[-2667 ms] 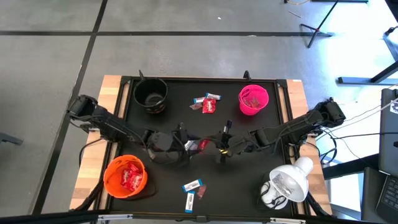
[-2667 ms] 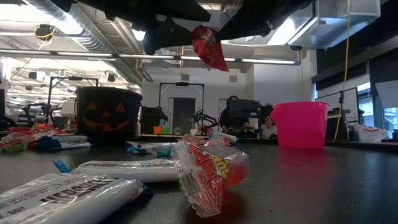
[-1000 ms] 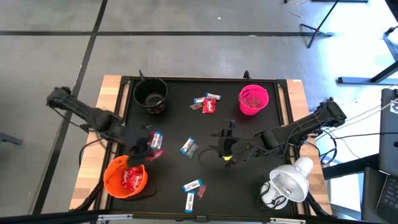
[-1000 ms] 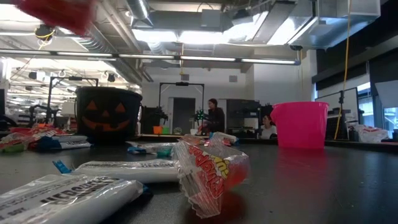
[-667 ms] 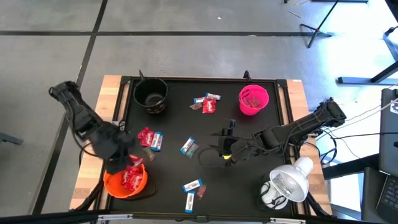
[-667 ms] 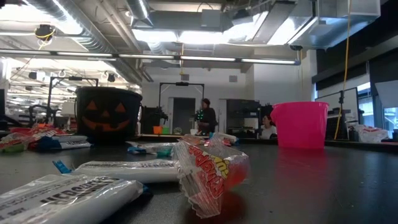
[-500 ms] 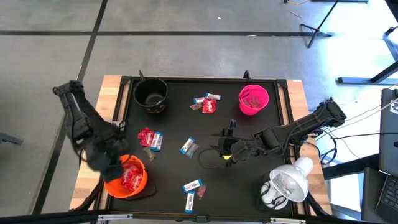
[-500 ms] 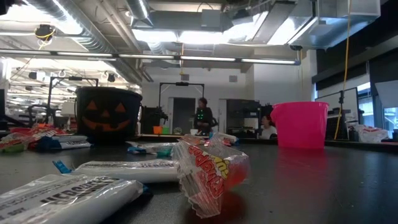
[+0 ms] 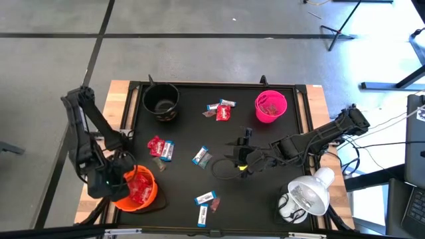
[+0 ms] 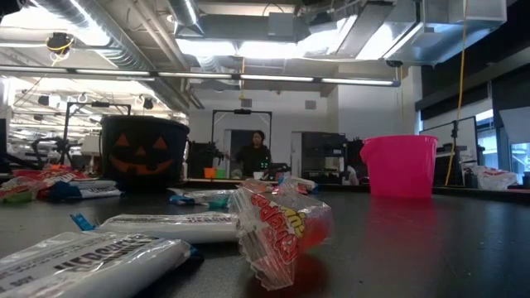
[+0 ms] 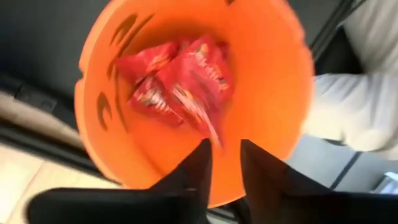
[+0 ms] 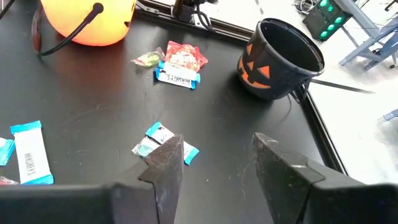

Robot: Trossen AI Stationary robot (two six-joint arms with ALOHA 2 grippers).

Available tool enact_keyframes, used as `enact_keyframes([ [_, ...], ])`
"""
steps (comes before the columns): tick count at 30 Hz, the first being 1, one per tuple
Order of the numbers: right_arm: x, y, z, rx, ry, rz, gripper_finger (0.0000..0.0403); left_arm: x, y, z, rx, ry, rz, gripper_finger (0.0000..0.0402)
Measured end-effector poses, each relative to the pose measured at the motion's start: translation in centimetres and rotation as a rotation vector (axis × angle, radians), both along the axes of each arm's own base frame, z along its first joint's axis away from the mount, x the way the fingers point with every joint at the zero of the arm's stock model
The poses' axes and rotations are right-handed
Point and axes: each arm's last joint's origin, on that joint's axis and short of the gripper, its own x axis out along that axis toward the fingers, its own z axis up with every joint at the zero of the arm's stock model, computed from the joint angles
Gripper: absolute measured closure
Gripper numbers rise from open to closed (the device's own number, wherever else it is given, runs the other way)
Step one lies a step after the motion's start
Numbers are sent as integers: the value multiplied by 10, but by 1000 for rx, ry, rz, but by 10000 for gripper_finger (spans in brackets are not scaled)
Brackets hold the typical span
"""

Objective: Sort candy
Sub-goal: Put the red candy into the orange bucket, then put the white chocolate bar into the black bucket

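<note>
High view, left gripper (image 9: 118, 178): hangs at the left rim of the orange bowl (image 9: 147, 192), at the bench's (image 9: 299, 119) front left corner.
High view, red candy (image 9: 138, 188): several red pieces lie inside the orange bowl.
High view, right gripper (image 9: 234, 162): sits over the middle of the bench, right of centre.
High view, loose candy: a red and a blue-and-white piece (image 9: 160, 147) lie just right of the left arm; a blue-and-white piece (image 9: 200, 157) lies mid-bench; two more (image 9: 205, 199) lie near the front edge; a small group (image 9: 221, 109) lies between the black bowl (image 9: 161, 101) and the pink bowl (image 9: 270, 106).
High view, lamp (image 9: 304, 195): white, at the front right corner.

Low view, candy: a crumpled red wrapper (image 10: 277, 225) stands in the foreground, with white wrapped bars (image 10: 91, 261) beside it.
Low view, bowls: the black pumpkin-face bowl (image 10: 143, 153) stands at the far left, the pink bowl (image 10: 399, 165) at the far right.
Low view, person (image 10: 254, 152): stands in the room beyond the bench.

Left wrist view, fingers (image 11: 194, 171): set narrowly apart, holding nothing, directly above the orange bowl (image 11: 272, 93).
Left wrist view, candy (image 11: 180, 78): red pieces are piled in the bowl's bottom.

Right wrist view, fingers (image 12: 166, 163): spread wide and empty, above a blue-and-white piece (image 12: 160, 140).
Right wrist view, other things: a red and a blue-and-white piece (image 12: 180, 64) lie between the orange bowl (image 12: 87, 22) and the black bowl (image 12: 280, 56).
</note>
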Motion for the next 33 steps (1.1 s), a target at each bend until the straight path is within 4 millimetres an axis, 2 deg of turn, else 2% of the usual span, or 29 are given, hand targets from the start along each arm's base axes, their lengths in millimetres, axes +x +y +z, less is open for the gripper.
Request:
enact_keyframes([
  [4, 0, 0, 0, -1, 1, 0, 214, 0, -1, -2, -2, 23, 4, 272],
  [7, 0, 0, -1, -4, 8, 0, 214, 2, 1, 1, -28, -14, 21, 255],
  [9, -1, 0, -1, -6, 13, 0, 214, 9, 1, 5, -31, -125, 26, 253],
  [12, -2, -1, -2, -15, 30, 1, 214, 24, -3, 13, -3, -379, -18, 254],
  [15, -3, -1, -4, -33, 55, 6, 214, 44, -9, 19, 58, -582, -105, 254],
  [17, -3, -2, -5, -42, 63, 0, 214, 61, -14, 15, 130, -647, -161, 254],
  [20, -4, -2, -6, -43, 75, -3, 214, 91, -22, -1, 240, -653, -270, 255],
  [27, -4, -2, -6, -34, 73, -11, 214, 164, -42, -59, 390, -657, -524, 255],
  [30, -5, -2, -6, -22, 72, -18, 214, 183, -43, -83, 453, -625, -589, 255],
  [33, -6, -3, -8, -23, 89, -24, 214, 192, -42, -105, 518, -566, -669, 255],
])
